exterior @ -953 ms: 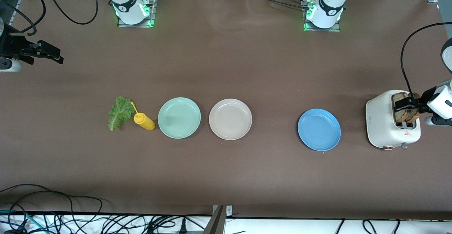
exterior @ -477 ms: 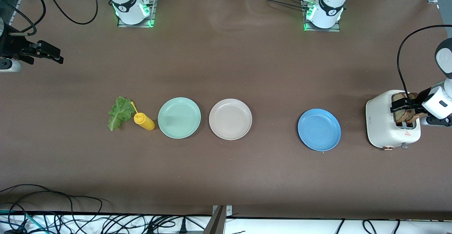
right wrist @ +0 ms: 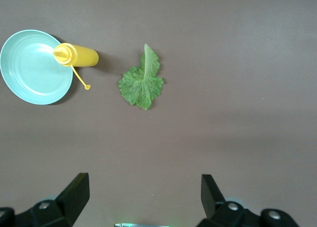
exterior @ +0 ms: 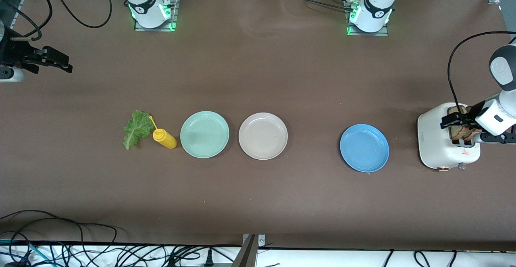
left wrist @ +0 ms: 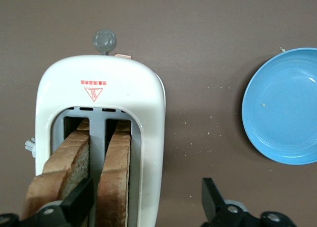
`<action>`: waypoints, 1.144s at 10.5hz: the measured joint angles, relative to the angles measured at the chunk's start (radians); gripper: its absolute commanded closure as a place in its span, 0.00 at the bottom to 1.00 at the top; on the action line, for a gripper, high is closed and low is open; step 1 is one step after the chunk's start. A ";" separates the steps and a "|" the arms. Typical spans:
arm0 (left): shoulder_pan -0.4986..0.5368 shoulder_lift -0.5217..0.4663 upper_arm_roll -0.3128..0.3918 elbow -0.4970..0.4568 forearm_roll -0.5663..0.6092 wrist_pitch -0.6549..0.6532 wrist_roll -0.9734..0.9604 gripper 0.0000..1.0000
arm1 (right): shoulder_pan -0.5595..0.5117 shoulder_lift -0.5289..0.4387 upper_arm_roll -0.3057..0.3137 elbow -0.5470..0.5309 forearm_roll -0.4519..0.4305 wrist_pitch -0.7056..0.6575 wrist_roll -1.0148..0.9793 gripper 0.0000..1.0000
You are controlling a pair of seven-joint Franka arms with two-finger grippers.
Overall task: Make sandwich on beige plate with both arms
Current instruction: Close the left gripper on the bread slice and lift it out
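Observation:
Two brown toast slices [exterior: 460, 129] stand in the slots of a white toaster [exterior: 437, 142]; in the left wrist view they show as one slice [left wrist: 115, 177] and another beside it [left wrist: 62, 170]. My left gripper [exterior: 454, 122] is open over the toaster, and in its wrist view [left wrist: 146, 199] one finger is between the slices and the other past the toaster's side wall. The green lettuce leaf [exterior: 136, 129] lies on the table, also in the right wrist view [right wrist: 142, 81]. The beige plate [exterior: 263, 136] is bare. My right gripper [exterior: 60, 61] waits open and empty, high over the right arm's end of the table [right wrist: 143, 193].
A yellow squeeze bottle [exterior: 164, 138] lies between the lettuce and a mint-green plate [exterior: 204, 134]; both show in the right wrist view, bottle [right wrist: 77, 56] and plate [right wrist: 32, 68]. A blue plate [exterior: 364, 148] sits between the beige plate and the toaster [left wrist: 99, 78], also in the left wrist view [left wrist: 285, 105].
My left gripper has shifted a little across the toaster top toward the blue plate, staying open. The right arm has not moved.

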 measured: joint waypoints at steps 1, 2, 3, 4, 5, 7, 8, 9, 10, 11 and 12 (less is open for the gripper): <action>0.003 0.000 0.000 -0.002 0.000 0.000 0.011 0.37 | 0.000 0.000 0.000 0.000 0.000 0.000 0.000 0.00; 0.010 0.000 0.000 -0.004 0.000 0.000 0.038 0.47 | 0.000 0.000 0.000 0.000 0.000 0.000 0.000 0.00; 0.023 0.000 0.000 -0.005 0.000 0.000 0.073 0.56 | 0.000 0.000 0.000 0.000 0.000 0.000 0.000 0.00; 0.038 0.000 0.001 -0.006 0.000 0.000 0.111 0.68 | 0.000 0.000 0.000 0.000 0.000 0.000 0.000 0.00; 0.049 0.000 0.002 -0.006 0.000 0.000 0.145 0.82 | 0.000 0.000 0.000 0.000 0.000 0.000 0.000 0.00; 0.054 0.000 0.016 -0.006 0.000 0.000 0.188 1.00 | 0.000 0.000 0.000 0.000 0.000 0.000 0.000 0.00; 0.054 0.000 0.016 -0.006 0.000 0.000 0.191 1.00 | 0.000 0.000 0.000 0.000 0.000 0.000 0.000 0.00; 0.053 0.000 0.015 -0.006 0.000 0.000 0.191 1.00 | 0.000 0.000 0.000 0.000 0.000 0.000 0.000 0.00; 0.051 0.000 0.014 -0.006 0.000 -0.001 0.191 1.00 | 0.000 0.000 0.000 0.000 0.000 0.000 0.000 0.00; 0.050 -0.001 0.013 -0.006 0.000 -0.001 0.190 1.00 | 0.000 0.000 0.000 0.000 0.000 0.000 0.000 0.00; 0.049 -0.003 0.013 -0.005 -0.004 -0.001 0.183 1.00 | 0.000 0.000 0.000 0.000 0.000 0.000 0.000 0.00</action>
